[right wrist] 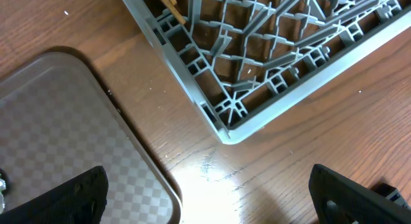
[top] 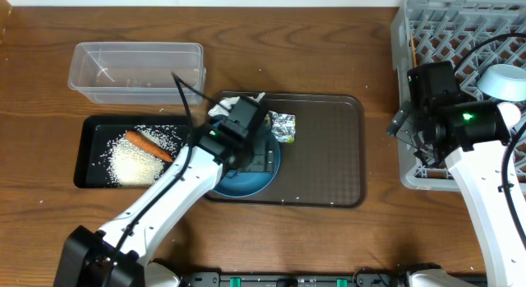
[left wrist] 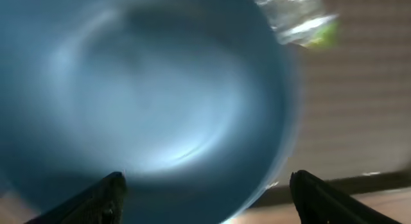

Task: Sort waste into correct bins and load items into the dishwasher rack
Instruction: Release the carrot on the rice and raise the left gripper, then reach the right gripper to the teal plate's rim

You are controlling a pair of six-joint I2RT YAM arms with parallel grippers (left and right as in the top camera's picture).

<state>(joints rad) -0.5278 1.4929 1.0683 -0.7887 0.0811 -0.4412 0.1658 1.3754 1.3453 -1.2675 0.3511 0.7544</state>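
Observation:
The large dark-blue bowl [top: 246, 184] sits on the brown serving tray and fills the left wrist view [left wrist: 148, 95]. My left gripper [left wrist: 205, 189] is open low over it, with the bowl's rim between the fingers. The crumpled white paper [top: 226, 107] and the foil wrapper [top: 283, 127] [left wrist: 302, 22] lie by the bowl. Rice [top: 134, 165] and the carrot [top: 149, 145] lie in the black tray [top: 86, 155]. My right gripper [right wrist: 209, 189] is open and empty above the table beside the grey rack [top: 427, 40] [right wrist: 257, 108]. The rack holds the light-blue bowl [top: 503, 80] and the chopsticks [right wrist: 168, 6]. The cup is out of view.
The clear tub [top: 136, 69] stands behind the black tray. The brown serving tray [top: 329, 155] lies mid-table, and its corner shows in the right wrist view [right wrist: 77, 121]. A strip of bare wooden table separates the tray from the rack.

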